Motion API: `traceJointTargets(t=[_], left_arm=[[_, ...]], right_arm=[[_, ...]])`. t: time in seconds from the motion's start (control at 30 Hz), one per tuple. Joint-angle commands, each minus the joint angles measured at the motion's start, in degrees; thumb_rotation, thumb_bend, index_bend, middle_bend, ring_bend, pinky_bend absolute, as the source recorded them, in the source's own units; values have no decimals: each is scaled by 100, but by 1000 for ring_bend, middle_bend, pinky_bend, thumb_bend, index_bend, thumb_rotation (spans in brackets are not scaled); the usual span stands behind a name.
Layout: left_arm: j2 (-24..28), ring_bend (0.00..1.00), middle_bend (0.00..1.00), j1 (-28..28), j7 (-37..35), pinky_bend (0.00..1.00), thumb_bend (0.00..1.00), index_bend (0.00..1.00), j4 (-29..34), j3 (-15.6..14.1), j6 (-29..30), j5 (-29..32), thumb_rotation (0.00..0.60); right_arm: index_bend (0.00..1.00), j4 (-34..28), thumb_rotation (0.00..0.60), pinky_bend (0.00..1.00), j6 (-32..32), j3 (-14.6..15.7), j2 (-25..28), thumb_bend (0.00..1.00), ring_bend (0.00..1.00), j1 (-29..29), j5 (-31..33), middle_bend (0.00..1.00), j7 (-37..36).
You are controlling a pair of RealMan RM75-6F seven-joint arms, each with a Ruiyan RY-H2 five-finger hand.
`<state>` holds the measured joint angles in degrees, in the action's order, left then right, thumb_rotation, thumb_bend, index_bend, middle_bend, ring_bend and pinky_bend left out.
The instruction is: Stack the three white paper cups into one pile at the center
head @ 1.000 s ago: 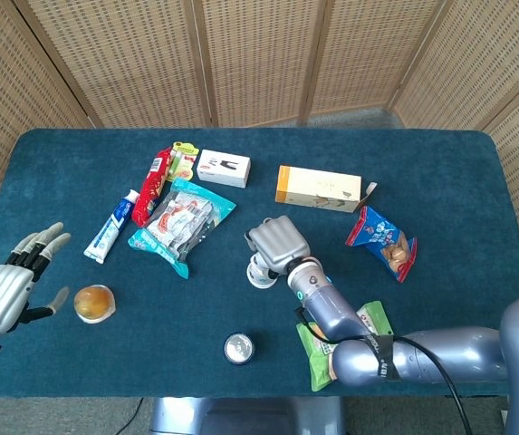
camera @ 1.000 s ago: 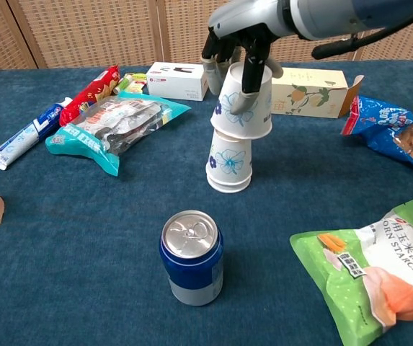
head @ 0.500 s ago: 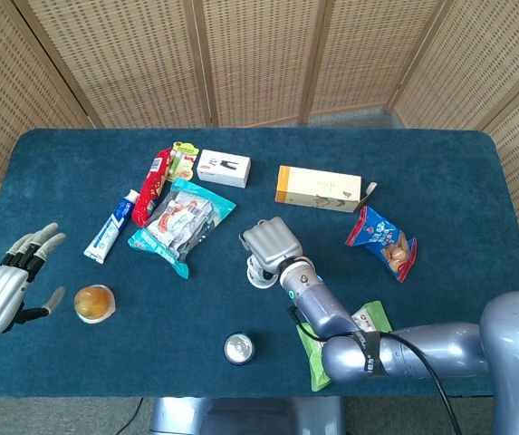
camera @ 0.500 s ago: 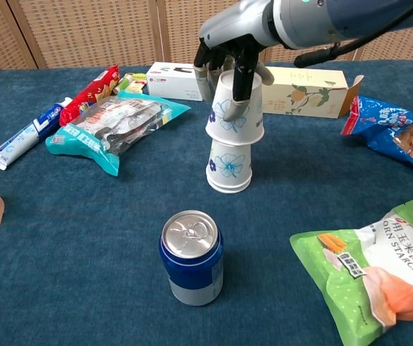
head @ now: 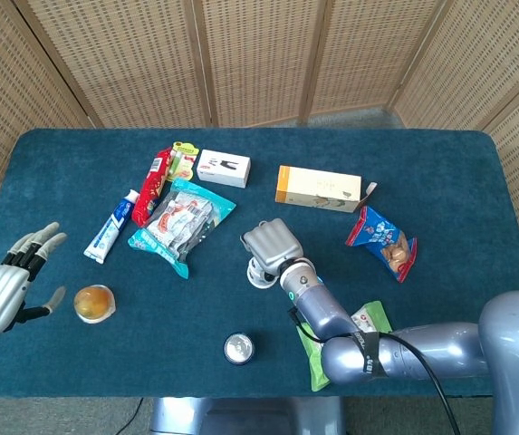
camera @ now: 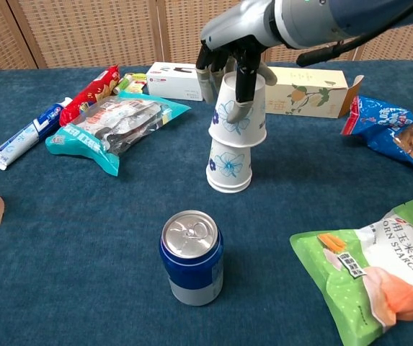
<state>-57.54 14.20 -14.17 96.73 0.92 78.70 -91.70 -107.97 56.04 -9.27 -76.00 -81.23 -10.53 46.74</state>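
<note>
My right hand [camera: 229, 52] grips an upside-down white paper cup with blue flowers [camera: 238, 114] from above. This cup sits tilted over the top of another upside-down white cup [camera: 229, 167] that stands on the blue table [camera: 83, 216] near the middle. How many cups are nested in the lower one I cannot tell. In the head view the right hand [head: 273, 245] hides most of the cups; only the bottom rim of the lower cup [head: 259, 277] shows. My left hand [head: 4, 288] hovers open at the table's left edge, holding nothing.
A blue can [camera: 192, 256] stands just in front of the cups. A green corn starch bag [camera: 368, 277] lies at the front right, a teal snack pack [camera: 116, 122] and toothpaste [camera: 26, 135] at the left. Boxes [camera: 308, 91] lie behind. An orange jelly cup [head: 94, 302] lies near my left hand.
My right hand has barely moved and still holds the cup on the top of the standing cup. My left hand has stayed in place.
</note>
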Motion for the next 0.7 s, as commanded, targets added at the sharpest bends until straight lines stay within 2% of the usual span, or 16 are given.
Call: traceJointTargets(t=[0.03,0.43,0.7], left_arm=[[-4,0,0,-5,-6,75,458,0,-9,-3,9,0,600],[-20,0,0,-13,-69,76,457,0,-75,-14,12,20,600],[-41,0,0,1,-81,75,457,0,-99,-13,3,17,600]], right_arm=[[366,31,600,696,-16,15,-17,280,289,-7,-12,441,-16],[352,136,600,696,-65,49,-60,277,284,-56,-28,433,-55],[313,140,600,679,-84,138,-50,273,257,-98,71,391,6]])
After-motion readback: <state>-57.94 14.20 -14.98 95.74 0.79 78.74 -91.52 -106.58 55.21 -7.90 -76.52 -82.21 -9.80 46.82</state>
